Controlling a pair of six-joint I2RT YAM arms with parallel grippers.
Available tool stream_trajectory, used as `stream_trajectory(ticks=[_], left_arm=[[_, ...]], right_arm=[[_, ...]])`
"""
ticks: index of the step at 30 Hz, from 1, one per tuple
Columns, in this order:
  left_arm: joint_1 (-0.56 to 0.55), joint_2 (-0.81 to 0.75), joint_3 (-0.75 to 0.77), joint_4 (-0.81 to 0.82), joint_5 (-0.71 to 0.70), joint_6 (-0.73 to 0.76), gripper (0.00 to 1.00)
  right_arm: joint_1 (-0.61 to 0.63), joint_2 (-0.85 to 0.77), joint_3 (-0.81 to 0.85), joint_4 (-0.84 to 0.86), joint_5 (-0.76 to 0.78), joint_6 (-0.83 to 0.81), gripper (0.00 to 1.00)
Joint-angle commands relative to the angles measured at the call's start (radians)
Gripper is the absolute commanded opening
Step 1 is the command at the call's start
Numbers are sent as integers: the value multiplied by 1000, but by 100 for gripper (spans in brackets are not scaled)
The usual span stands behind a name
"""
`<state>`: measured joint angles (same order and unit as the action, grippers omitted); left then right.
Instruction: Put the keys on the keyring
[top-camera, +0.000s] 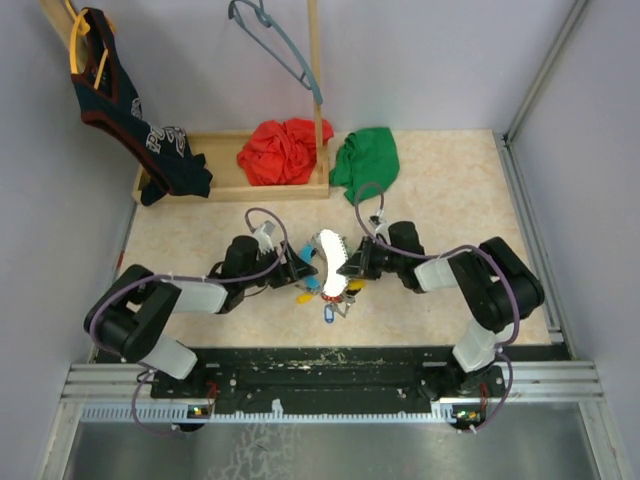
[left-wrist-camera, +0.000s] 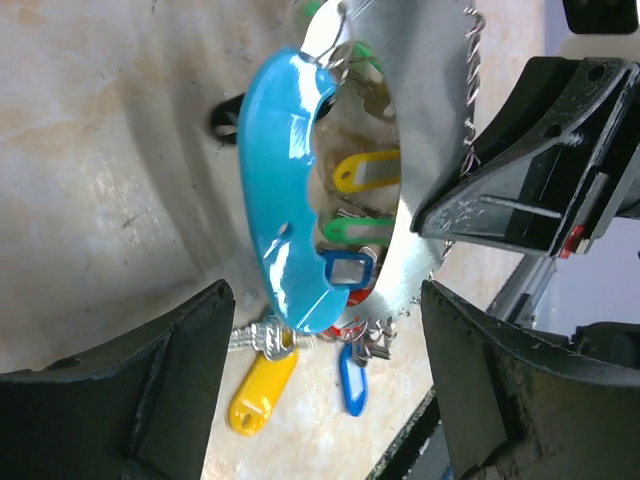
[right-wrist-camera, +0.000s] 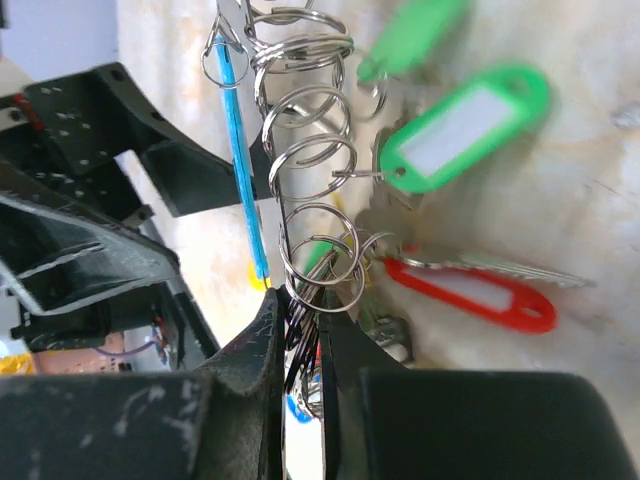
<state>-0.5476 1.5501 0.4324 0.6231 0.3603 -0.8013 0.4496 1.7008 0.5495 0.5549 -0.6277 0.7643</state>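
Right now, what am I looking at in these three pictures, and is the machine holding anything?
These are two robot arms bolted at a table's near edge. The wide picture looks down from above; the other two come from cameras on each wrist. The keyring, a blue and grey loop, is between them, with tagged keys by its near end. The left hand is open, its fingers either side of the loop without touching. The right hand is pinched shut on the small rings along the loop's edge. Farther back lie a red cloth and a green cloth.
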Motion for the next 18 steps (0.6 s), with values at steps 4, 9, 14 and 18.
stream_trajectory(ticks=[4,9,14,18], left_arm=[[54,-184,-145,235,-29,-43,81],[70,-263,-169,297,53,-10,81],[72,-308,-172,382,95,-23,78],[76,-313,-167,439,111,-44,73]], right_arm=[[-29,-172,-14,261,-122,88,0],[-34,-245,-19,314,-146,117,0],[-34,-298,-25,331,-144,130,0],[-34,-313,-42,387,-153,165,0]])
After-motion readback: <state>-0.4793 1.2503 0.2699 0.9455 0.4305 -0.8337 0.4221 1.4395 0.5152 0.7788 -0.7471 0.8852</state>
